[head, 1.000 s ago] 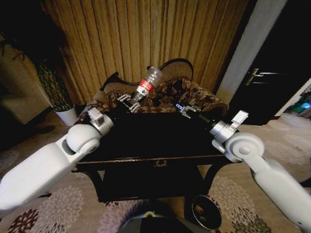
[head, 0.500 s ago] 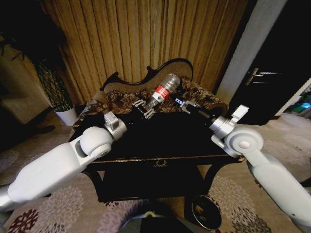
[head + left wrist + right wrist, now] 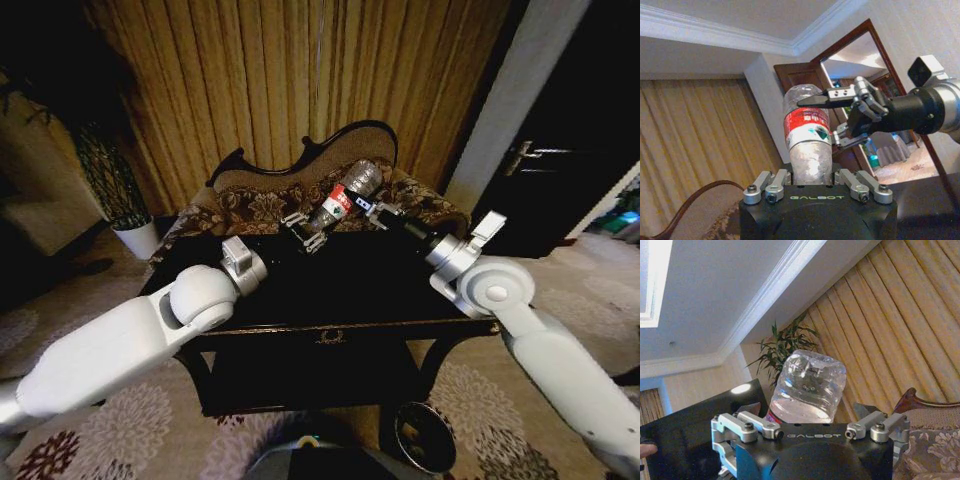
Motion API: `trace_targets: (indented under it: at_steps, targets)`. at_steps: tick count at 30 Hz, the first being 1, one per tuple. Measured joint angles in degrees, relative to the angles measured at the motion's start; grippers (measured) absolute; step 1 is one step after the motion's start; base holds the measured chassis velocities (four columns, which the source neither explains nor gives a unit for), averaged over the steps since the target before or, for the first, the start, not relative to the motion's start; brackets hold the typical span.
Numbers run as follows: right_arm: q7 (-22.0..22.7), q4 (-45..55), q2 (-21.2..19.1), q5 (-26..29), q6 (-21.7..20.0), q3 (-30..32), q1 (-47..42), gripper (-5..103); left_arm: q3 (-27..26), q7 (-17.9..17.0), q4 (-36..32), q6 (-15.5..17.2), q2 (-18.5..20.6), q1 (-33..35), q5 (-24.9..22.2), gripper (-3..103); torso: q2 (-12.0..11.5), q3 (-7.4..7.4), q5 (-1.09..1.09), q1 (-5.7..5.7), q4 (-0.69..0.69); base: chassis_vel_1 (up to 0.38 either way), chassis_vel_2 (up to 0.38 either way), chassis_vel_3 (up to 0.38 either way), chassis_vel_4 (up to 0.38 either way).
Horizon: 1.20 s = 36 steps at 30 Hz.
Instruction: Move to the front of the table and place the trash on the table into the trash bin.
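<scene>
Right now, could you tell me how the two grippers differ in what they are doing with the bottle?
The left gripper is shut on the bottle's cap end; the right gripper is open around its base end. The left reaches in from the robot's left, the right from its right. Both are above the table's far side, at the same bottle.

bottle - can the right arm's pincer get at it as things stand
Probably yes. The bottle is held up above the table in the left pincer, gripped near its cap end. The right pincer is open right at the bottle's label, its fingers either side, with the bottle between them.
</scene>
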Motion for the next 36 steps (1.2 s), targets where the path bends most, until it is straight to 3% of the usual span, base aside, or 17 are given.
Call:
trace_targets:
  at_steps: [5,8,12,13,15,16,17,24,25,33,36]
  targets:
    - [-0.1,0.0,0.2,-0.2,-0.1,0.0,-0.2,100,0.6,0.0,0.1,-0.1,-0.5,-0.4,0.0,33,0.0,0.00,0.01,0.00,-0.01,0.000,0.000,0.000,0.000]
    - [-0.2,0.0,0.3,-0.7,-0.1,-0.1,-0.4,85,0.9,0.0,0.2,-0.1,-0.6,-0.5,0.0,33,0.0,0.00,0.01,0.00,-0.01,0.000,0.000,0.000,0.000]
    - [-0.4,0.1,0.3,-0.8,-0.1,0.0,-0.6,80,0.9,0.0,0.2,-0.1,-0.6,-0.3,0.0,33,0.0,0.00,0.00,0.00,-0.01,0.000,0.000,0.000,0.000]
    - [-0.4,0.2,0.3,-0.9,-0.1,0.0,-0.6,68,0.9,-0.1,0.1,-0.1,-0.6,-0.1,0.0,33,0.0,0.00,0.00,0.00,0.00,0.000,0.000,0.000,0.000]
    - [-0.5,0.2,0.3,-0.9,-0.1,0.0,-0.7,68,0.9,-0.1,0.1,-0.1,-0.7,0.1,0.1,33,0.0,0.00,0.00,0.00,0.00,0.000,0.000,0.000,0.000]
    - [-0.6,0.2,0.4,-1.0,-0.1,0.0,-0.7,58,0.8,-0.2,0.1,-0.1,-0.9,0.3,0.2,33,0.0,0.00,0.00,0.00,-0.01,0.000,0.000,0.000,0.000]
    - [-0.7,0.2,0.4,-1.1,-0.1,0.0,-0.8,54,0.8,-0.2,0.0,-0.1,-1.0,0.4,0.3,33,0.0,0.00,0.00,0.00,-0.01,0.000,0.000,0.000,0.000]
    - [-1.8,0.3,0.4,-1.4,-0.2,0.5,-1.5,44,0.7,-0.2,-0.5,-0.1,-0.8,0.5,0.3,33,0.0,0.00,0.00,0.00,0.00,0.000,0.000,0.000,0.000]
    - [-1.9,0.4,0.4,-1.4,-0.2,0.6,-1.7,38,0.7,0.0,-0.6,-0.1,-0.7,0.6,0.3,33,0.0,0.00,0.00,0.00,0.00,0.000,0.000,0.000,0.000]
    - [-2.4,0.6,0.0,-1.6,-0.2,1.3,-2.4,38,0.4,0.0,-1.1,0.5,-0.7,0.8,0.2,30,0.0,0.00,0.00,0.00,0.00,0.000,0.000,0.000,0.000]
    - [-2.9,0.6,0.0,-2.0,-0.2,1.6,-2.9,37,0.2,0.0,-1.1,0.8,-0.6,1.3,-0.3,46,0.0,0.00,0.00,0.00,0.00,0.000,0.000,0.000,0.000]
